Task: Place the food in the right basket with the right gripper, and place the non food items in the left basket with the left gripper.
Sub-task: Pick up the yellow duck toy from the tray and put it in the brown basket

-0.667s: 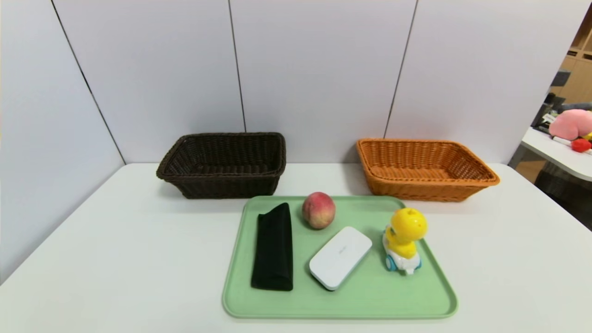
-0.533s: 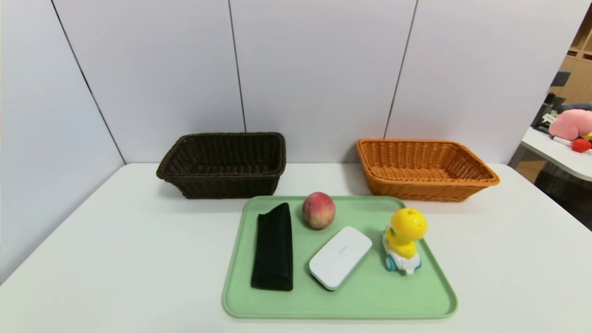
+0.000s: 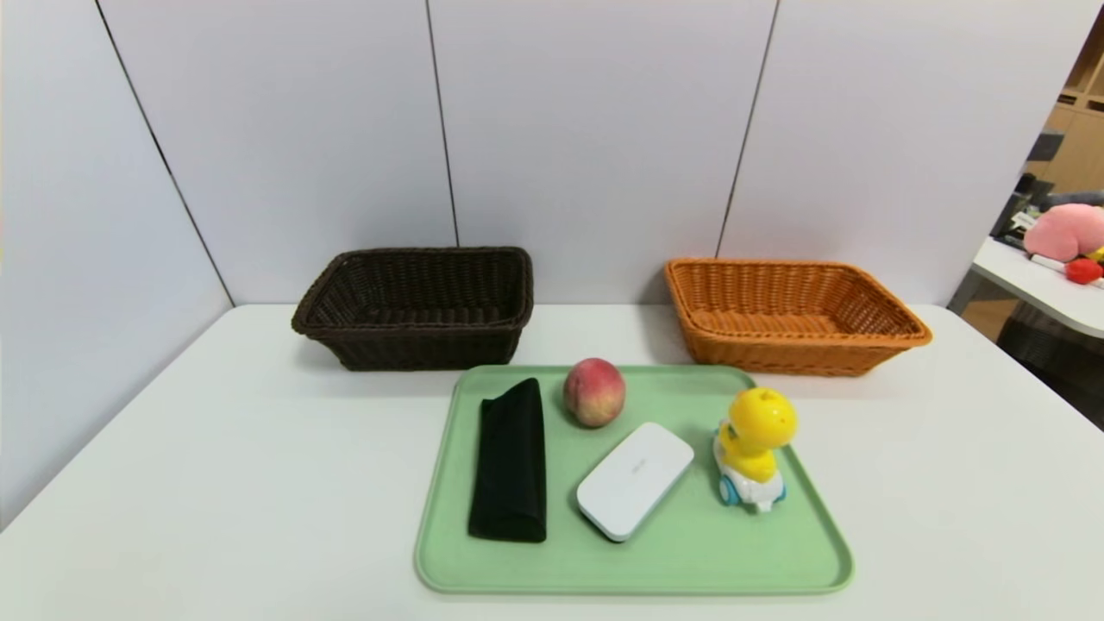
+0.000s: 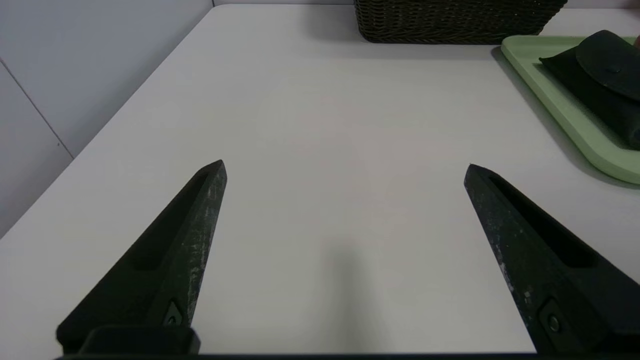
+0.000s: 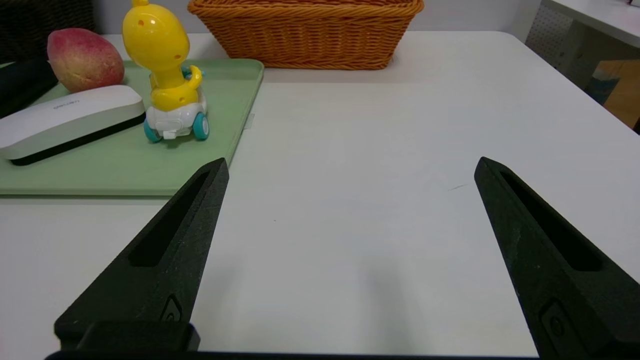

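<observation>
Right claw [image 5: 352, 167] sits wide open and empty, peach [image 5: 86, 60] off ahead to its left, probably parked clear pre-grab.

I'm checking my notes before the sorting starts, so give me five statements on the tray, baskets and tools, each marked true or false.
1. The peach lies on the green tray. True.
2. The toy with the yellow head sits in the orange basket. False: the toy stands on the tray.
3. The black pouch is left of the white case in the head view. True.
4. The left tool is closed on the black pouch. False: it is open, holding nothing, over the white table.
5. The right tool is open and holds nothing. True.
</observation>
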{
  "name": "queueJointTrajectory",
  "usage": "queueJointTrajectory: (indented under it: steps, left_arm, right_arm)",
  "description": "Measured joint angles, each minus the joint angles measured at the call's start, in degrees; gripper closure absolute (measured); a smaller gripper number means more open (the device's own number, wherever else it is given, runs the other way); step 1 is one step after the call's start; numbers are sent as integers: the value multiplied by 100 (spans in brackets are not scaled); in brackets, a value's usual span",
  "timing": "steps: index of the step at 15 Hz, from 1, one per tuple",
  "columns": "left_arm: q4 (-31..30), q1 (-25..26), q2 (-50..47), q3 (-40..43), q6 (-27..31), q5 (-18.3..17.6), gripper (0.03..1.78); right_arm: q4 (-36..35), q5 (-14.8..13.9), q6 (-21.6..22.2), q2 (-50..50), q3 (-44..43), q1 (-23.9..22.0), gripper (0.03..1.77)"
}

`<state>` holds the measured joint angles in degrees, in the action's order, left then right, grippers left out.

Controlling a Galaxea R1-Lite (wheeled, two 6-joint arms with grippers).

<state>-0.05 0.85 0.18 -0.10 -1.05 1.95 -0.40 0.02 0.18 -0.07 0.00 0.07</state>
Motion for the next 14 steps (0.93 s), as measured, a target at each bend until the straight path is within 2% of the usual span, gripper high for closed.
queueJointTrajectory:
  steps: [5, 7, 9, 11, 12, 14]
  left_arm:
    - [90, 2, 20, -61, 438, -246, 12]
    - [137, 0, 163, -315, 444, -343, 12]
    - [197, 5, 478, -709, 407, -539, 12]
    - [202, 13, 872, -1092, 377, -616, 12]
    - [197, 16, 1068, -1263, 366, -624, 12]
    - [187, 18, 1403, -1575, 363, -633, 12]
  right_arm:
    - [108, 46, -167, 2, -127, 0, 10]
    - [478, 143, -183, 29, -534, 0, 10]
    - [985, 396, -187, 169, -1113, 0, 10]
    - [1206, 702, -172, 469, -1705, 2, 10]
    - [1245, 903, -163, 585, -1926, 11, 10]
    - [1387, 1493, -122, 895, -2439, 23, 10]
